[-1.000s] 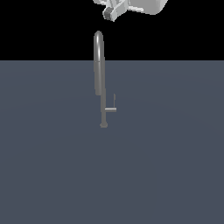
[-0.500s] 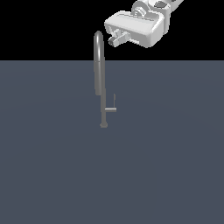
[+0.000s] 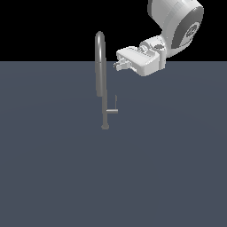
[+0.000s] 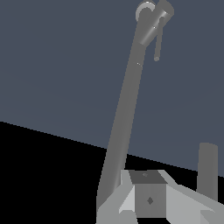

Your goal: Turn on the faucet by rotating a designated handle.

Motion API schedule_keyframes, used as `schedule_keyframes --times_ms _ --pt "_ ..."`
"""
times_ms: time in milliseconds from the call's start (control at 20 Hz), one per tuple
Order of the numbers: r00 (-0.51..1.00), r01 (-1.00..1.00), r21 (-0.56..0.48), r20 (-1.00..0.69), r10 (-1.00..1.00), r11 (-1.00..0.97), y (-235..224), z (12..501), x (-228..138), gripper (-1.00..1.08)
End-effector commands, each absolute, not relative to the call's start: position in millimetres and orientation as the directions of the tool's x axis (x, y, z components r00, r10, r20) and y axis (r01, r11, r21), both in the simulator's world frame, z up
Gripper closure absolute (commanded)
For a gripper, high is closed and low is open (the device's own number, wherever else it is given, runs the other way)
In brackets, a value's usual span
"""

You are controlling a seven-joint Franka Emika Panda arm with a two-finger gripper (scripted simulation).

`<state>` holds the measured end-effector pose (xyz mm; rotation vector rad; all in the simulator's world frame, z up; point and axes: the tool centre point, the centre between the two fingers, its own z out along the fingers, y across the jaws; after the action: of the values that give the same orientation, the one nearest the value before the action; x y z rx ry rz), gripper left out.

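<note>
End effector (image 3: 118,65) held high beside faucet (image 3: 101,75) arch, on exterior view's right; not touching. Finger spacing cannot be told; nothing grasped. Handle (image 3: 113,109) seen well below it, low on stem: short stub toward exterior view's right, thin rod upright. Descent needed alongside stem. Open table (image 3: 177,168) on all sides.

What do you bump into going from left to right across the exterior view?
faucet → handle → gripper, with the big white arm behind it
</note>
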<state>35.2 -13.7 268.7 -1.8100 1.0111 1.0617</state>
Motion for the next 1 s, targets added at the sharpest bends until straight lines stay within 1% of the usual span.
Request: schedule_keyframes --times_ms 0,500,950 --pt "0.269 -0.931 -0.2 -0.941 -0.205 -0.305 -15.3 248.5 45.0 1.08" --pt "0.075 -0.993 -0.068 -0.995 -0.069 -0.099 -14.5 178.8 67.9 1.08" --pt "0.004 -1.0 -0.004 -1.0 -0.003 -0.021 -10.2 149.7 73.6 1.08"
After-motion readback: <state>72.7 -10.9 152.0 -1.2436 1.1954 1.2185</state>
